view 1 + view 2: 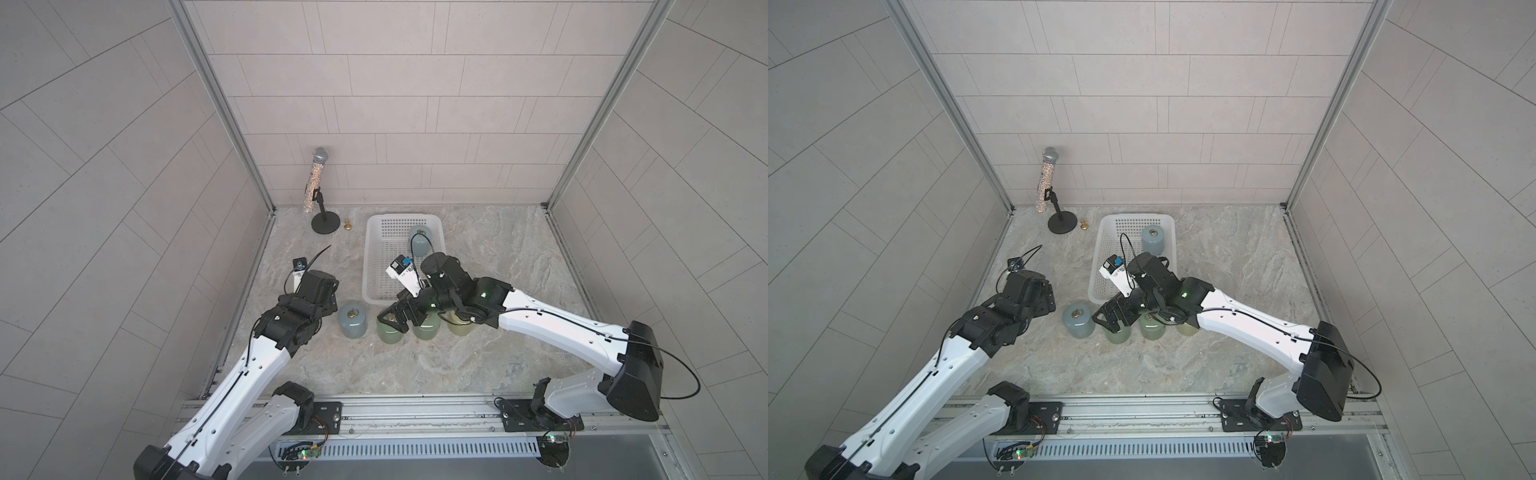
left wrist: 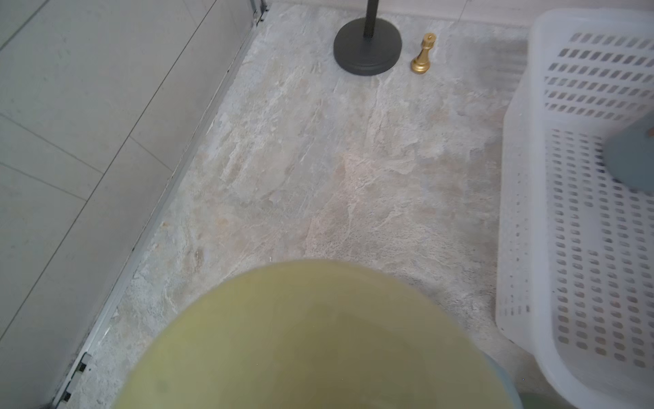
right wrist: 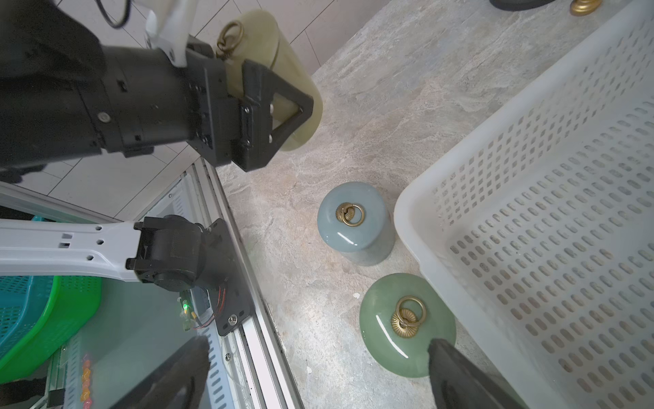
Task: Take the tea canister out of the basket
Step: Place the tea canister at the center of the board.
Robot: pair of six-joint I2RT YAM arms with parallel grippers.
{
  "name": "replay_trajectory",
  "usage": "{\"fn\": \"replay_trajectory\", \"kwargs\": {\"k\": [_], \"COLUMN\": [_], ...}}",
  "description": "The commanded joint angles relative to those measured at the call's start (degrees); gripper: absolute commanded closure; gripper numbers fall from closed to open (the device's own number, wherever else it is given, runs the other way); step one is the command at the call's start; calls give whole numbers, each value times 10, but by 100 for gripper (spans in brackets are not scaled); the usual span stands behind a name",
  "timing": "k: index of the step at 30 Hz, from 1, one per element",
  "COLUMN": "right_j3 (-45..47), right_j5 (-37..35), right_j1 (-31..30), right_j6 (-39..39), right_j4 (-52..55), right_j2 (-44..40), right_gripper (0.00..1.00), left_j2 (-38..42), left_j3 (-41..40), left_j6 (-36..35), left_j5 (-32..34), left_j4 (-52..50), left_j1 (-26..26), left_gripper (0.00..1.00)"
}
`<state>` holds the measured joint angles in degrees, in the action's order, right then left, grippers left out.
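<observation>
Left end effector [image 3: 279, 106] clamps a yellow canister [image 3: 293, 53]. Right end effector [image 3: 318, 345] gapes wide, empty, over green canister [image 3: 389, 311]. Blue-grey tea canister [image 1: 420, 241] stands in basket [image 1: 368, 266], far corner.

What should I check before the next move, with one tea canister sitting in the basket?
1. Target found: ok. One blue-grey canister stands upright in a far corner of the basket.
2. Right gripper open: ok.
3. Right gripper over the target: not ok. It hovers over a green canister outside the basket.
4. Left gripper free: not ok. It is shut on a tilted yellowish canister.
5. Finger room between the target and the basket wall: cannot tell.
</observation>
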<state>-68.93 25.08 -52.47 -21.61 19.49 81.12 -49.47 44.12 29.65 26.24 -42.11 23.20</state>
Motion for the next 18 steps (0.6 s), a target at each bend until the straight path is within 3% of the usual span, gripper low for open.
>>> {"fn": "replay_trajectory", "kwargs": {"k": [1,8,18], "right_j3": [-10,1,1], "right_j5": [-6,-17,-26], "right_j1": [-3,-4,-4], "right_j6": [1,1,2], "right_j4": [-4,9,18], "right_j2": [-3,-13,-17], "right_gripper": [0,0,0], "left_j2": [10,-2,-99], "left_j3": [-30,-113,-149], "left_j6": [58,94,103], "left_j5": [37,40,35], "left_j4": [32,115,219], "left_j1": [-4,-8,-11], "left_gripper": [18,18,17]}}
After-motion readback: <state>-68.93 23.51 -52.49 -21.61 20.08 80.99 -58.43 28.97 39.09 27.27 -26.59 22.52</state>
